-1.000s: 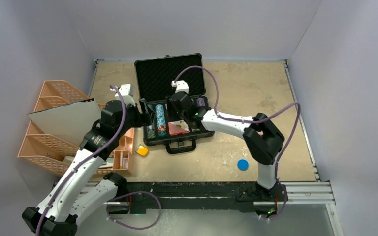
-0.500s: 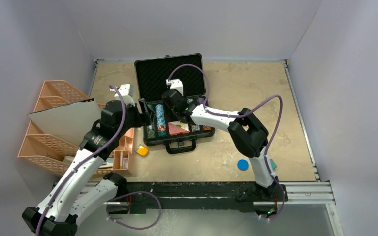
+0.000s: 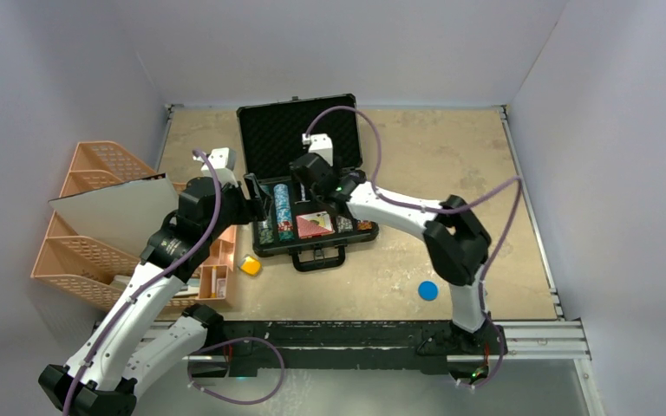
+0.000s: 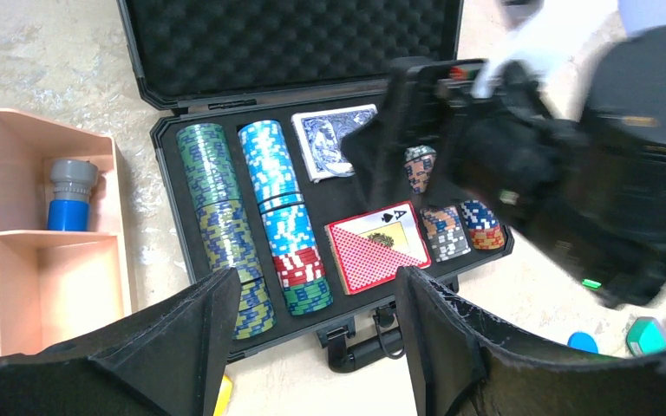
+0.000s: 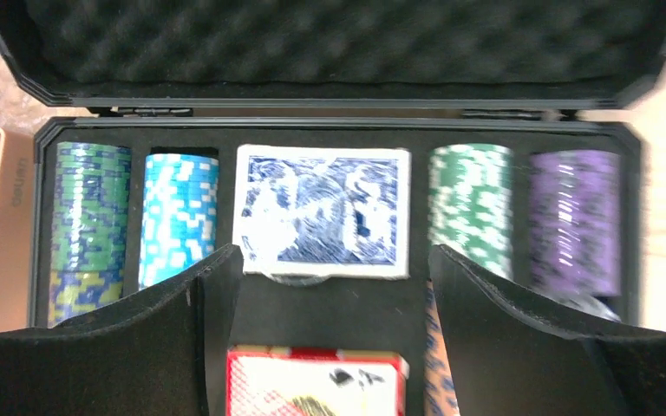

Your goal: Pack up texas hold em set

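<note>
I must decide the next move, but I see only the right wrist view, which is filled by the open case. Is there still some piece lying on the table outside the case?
Observer: Yes. A blue disc, maybe a button, lies on the table, to the right of the case handle and apart from it.
Operator: Where is the left gripper?
Observer: The left gripper hovers open at the case's left side and holds nothing.
Operator: I see only one edge of the red deck. Is it in place?
Observer: The red deck lies flat in the front slot, beside small chip stacks.
</note>
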`<state>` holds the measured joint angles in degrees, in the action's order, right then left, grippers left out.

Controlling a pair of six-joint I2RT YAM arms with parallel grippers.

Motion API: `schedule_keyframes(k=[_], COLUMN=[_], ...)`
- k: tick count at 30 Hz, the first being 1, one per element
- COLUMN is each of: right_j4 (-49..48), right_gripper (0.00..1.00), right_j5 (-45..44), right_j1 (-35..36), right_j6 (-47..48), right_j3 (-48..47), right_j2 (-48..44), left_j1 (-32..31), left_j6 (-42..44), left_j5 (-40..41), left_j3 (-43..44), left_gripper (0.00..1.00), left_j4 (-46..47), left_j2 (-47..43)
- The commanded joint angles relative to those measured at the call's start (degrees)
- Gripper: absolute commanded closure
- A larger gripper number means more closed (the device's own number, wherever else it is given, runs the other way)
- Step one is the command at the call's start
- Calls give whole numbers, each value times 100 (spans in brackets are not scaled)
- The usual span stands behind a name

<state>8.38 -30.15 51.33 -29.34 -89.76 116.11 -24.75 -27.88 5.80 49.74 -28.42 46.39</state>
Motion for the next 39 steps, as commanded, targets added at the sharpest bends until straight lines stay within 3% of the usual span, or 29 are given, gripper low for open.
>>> schedule_keyframes(k=[1, 7, 12, 18, 30, 39], right_j4=[-117, 315, 865, 1246, 1322, 931], right_gripper=[18, 12, 2, 1, 1, 1], right_j5=[-705, -1358, -1502, -1856, -1055, -758], right_j1=[-60, -490, -1290, -1959, -3215, -3500], right_j6=[-39, -398, -1088, -1932, -2999, -3229], right_j3=[642, 2253, 3671, 4977, 5453, 5584], right_j2=[-1388, -2884, -4165, -5249, -4632, -4133], left_j1=[41, 41, 41, 41, 41, 46], left_j6=[-42, -34, -42, -43, -31, -33], left_j5=[81, 96, -21, -106, -88, -79], left_j3=[-43, -37, -49, -61, -63, -52], left_gripper=[31, 31, 31, 31, 31, 31], left_j4=[51, 40, 84, 118, 104, 109], left_j2=[-17, -25, -34, -17, -42, -8])
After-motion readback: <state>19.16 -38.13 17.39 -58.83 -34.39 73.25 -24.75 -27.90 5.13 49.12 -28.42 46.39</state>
